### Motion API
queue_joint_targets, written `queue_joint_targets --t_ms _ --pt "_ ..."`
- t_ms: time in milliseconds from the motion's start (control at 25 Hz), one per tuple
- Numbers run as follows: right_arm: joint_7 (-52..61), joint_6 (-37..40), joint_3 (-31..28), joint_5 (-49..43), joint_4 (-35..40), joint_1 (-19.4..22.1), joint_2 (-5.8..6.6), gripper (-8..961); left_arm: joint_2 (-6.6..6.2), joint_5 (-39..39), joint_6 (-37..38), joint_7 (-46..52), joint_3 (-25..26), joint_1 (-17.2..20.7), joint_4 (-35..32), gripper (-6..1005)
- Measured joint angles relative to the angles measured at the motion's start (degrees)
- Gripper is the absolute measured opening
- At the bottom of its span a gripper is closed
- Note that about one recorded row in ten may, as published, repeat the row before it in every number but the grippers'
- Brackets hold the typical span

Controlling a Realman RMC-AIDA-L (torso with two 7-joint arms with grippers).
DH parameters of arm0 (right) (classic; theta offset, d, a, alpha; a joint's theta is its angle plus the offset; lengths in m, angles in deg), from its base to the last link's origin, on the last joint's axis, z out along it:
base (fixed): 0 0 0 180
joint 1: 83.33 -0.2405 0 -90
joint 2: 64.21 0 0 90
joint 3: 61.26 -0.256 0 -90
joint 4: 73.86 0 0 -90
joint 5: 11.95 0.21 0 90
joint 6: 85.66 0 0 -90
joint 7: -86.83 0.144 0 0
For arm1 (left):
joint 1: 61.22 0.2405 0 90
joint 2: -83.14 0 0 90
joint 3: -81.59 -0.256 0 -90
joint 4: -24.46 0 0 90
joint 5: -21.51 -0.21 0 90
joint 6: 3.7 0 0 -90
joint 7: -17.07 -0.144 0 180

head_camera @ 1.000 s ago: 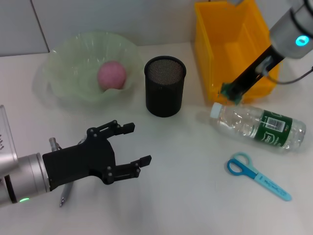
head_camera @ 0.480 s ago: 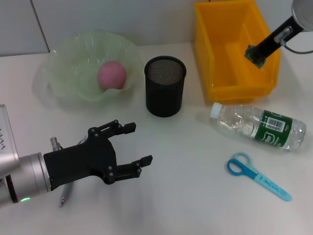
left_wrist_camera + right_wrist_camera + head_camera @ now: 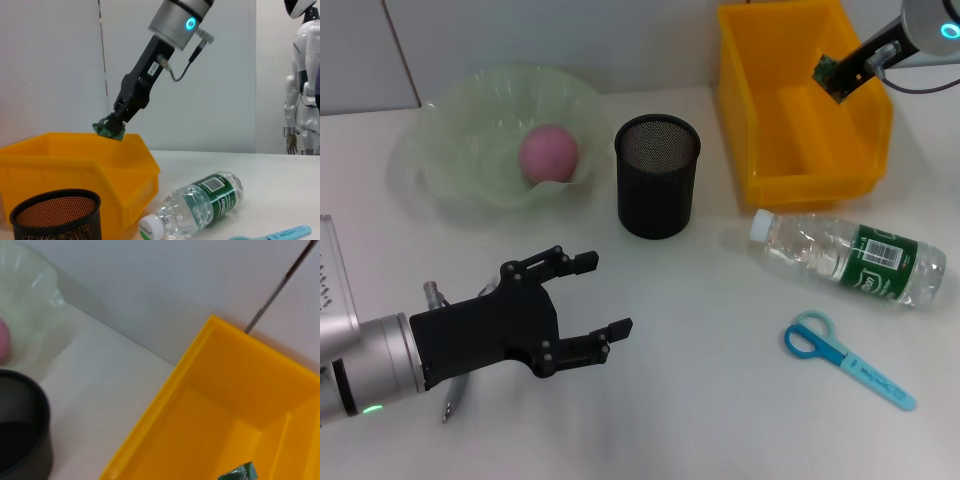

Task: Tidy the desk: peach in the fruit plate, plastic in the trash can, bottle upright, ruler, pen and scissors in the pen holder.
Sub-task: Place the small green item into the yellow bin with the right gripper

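Right pincer (image 3: pixel 828 76): clenched on a small green scrap of plastic (image 3: pixel 110 130), held above the yellow trash can (image 3: pixel 767 185), over its far right part.
Trash can: directly beneath this pincer; the scrap hangs just above its rim and is apart from its floor.
Left pincer (image 3: pixel 590 300): released, black fingers (image 3: pixel 582 261) spread wide, hovering low over the table (image 3: pixel 700 400), holding nothing.
Pen (image 3: pixel 448 392): lies mostly hidden under the left pincer's body, its ends showing at the wrist side.
Pen holder (image 3: pixel 658 175): black mesh cup, upright, beyond the left pincer's fingertips and between it and the trash can.
Peach (image 3: pixel 549 152): pink, already resting in the pale green fruit plate (image 3: pixel 450 175), farther out than the left pincer.
Bottle (image 3: pixel 848 258): on its side, white cap pointing toward the pen holder, below and nearer than the right pincer, just in front of the trash can.
Scissors (image 3: pixel 847 360): blue, flat on the table, nearer still than the bottle.
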Motion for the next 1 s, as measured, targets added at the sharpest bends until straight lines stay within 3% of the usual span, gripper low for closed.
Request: queue_joint_targets --t_ms 280,520,800,920,1000 --pt "-0.56 -9.89 1.55 0.00 -9.01 0.04 -0.01 131 -0.09 -0.03 0.00 -0.03 -0.16 -0.02 0.00 795" --pt "-0.60 -12.07 3.28 0.00 -10.39 0.36 -0.07 308 -0.18 -0.09 0.00 -0.04 -0.58 -0.07 0.00 794" --pt "-0.52 -11.70 3.18 0.01 -9.17 0.56 -0.17 630 -0.18 -0.10 0.00 -0.04 -0.62 -0.05 0.00 792" --pt "-0.02 -7.87 2.91 0.01 -5.26 1.11 -0.45 751 -0.18 0.04 0.00 -0.04 -0.61 0.01 -0.01 792" --pt "0.35 -3.71 2.91 0.01 -1.13 1.70 -0.51 770 -0.18 0.16 0.00 -0.04 -0.62 0.15 -0.16 792"
